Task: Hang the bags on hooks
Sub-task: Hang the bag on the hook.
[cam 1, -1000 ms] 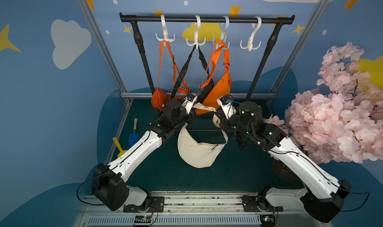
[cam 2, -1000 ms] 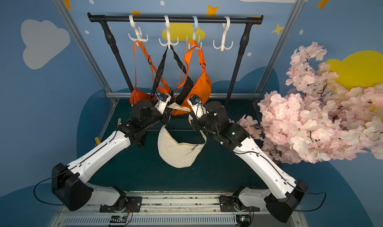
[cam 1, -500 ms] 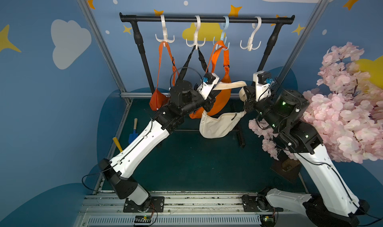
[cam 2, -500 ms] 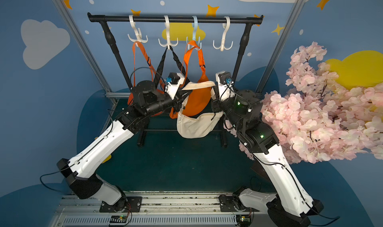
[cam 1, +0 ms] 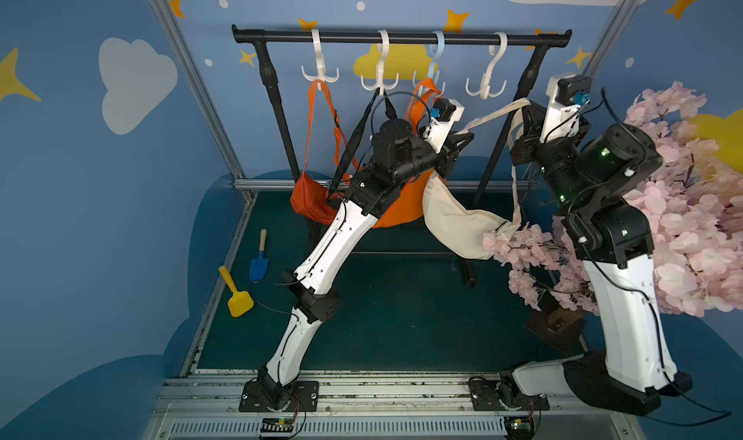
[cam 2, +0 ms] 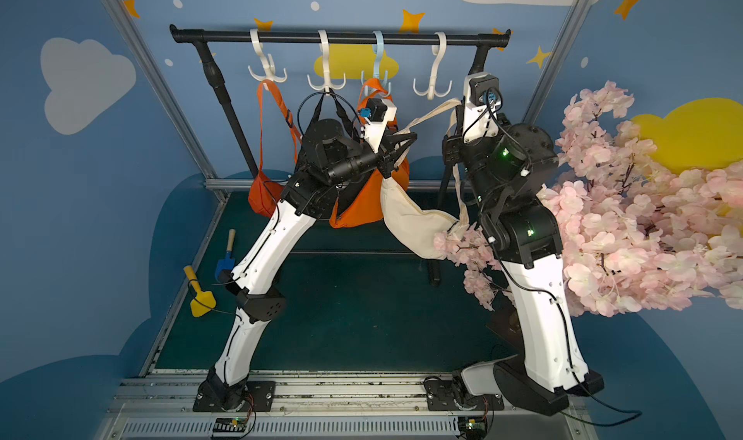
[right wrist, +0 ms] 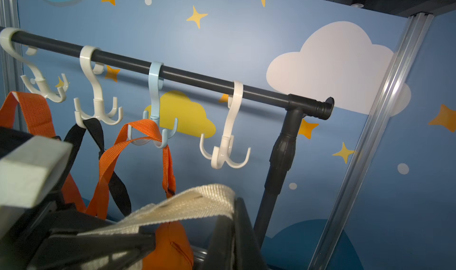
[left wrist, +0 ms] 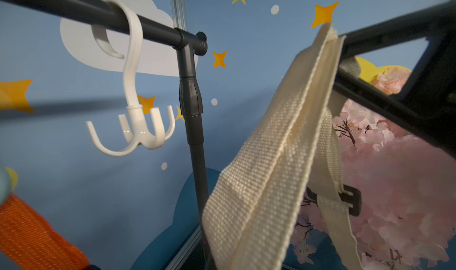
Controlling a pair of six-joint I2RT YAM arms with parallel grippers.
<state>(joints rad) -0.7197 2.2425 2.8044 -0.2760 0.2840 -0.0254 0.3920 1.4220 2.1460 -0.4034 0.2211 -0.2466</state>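
Both the left gripper (cam 1: 465, 139) and right gripper (cam 1: 522, 115) pinch the bag strap (cam 1: 492, 114) taut, upper right.
Raise it above the empty hook (cam 1: 485, 86) prong, then lower squarely.

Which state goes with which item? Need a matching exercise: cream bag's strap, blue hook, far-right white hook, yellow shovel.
Items:
1. cream bag's strap
2. blue hook
3. far-right white hook
4. yellow shovel

States:
A. bare, nothing hung on it
B. lying on the green floor
C. stretched between the left gripper and the right gripper
D. carries an orange strap

Pairs: 1-C, 2-D, 3-A, 4-B.
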